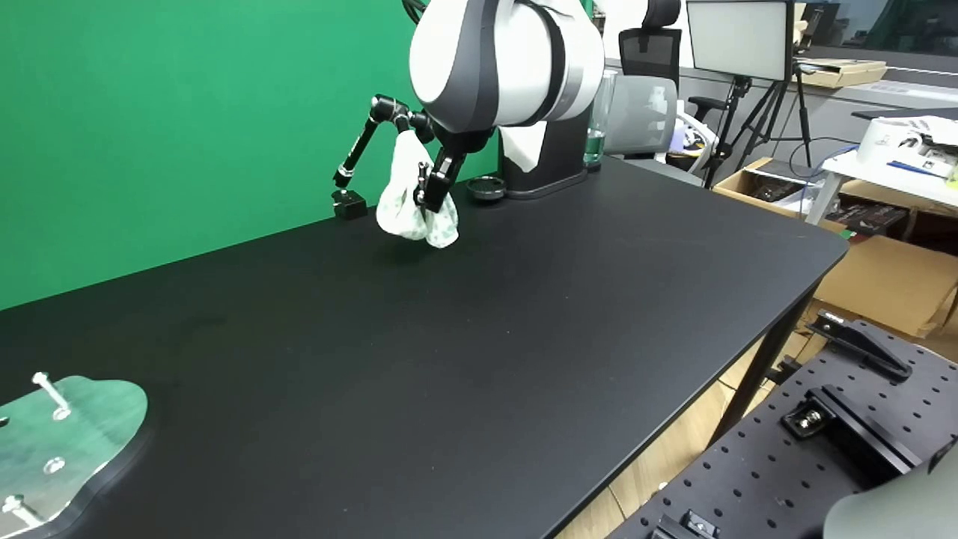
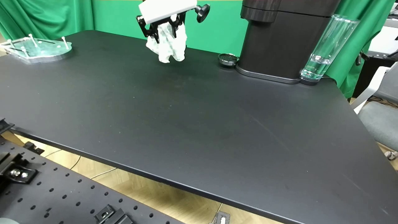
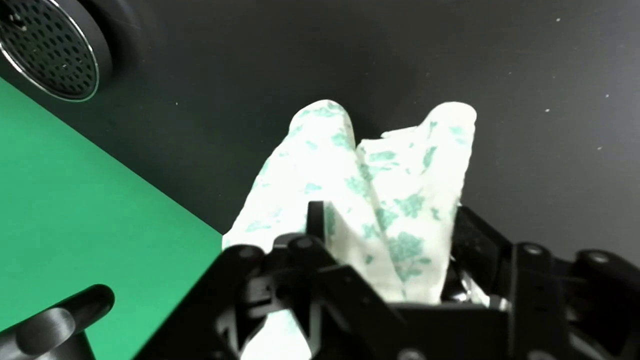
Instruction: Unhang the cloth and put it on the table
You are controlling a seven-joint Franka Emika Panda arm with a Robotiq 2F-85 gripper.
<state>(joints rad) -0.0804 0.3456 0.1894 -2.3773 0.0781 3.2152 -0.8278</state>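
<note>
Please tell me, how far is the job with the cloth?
Done: the end effector is at the cloth, fingers closed on it. Under way: holding it up above the table. Left: lay it on the table.

white cloth (image 3: pixel 360 215) hangs above black surface (image 2: pixel 199 130)

the cloth is white, with a print of scattered green blotches. it hangs in loose folds, narrow at the top and wider below, ending in two rounded lobes with a crease between them. in both exterior views it is near the surface's far edge. the surface is broad, flat and matte black, flecked with small pale specks.
</note>
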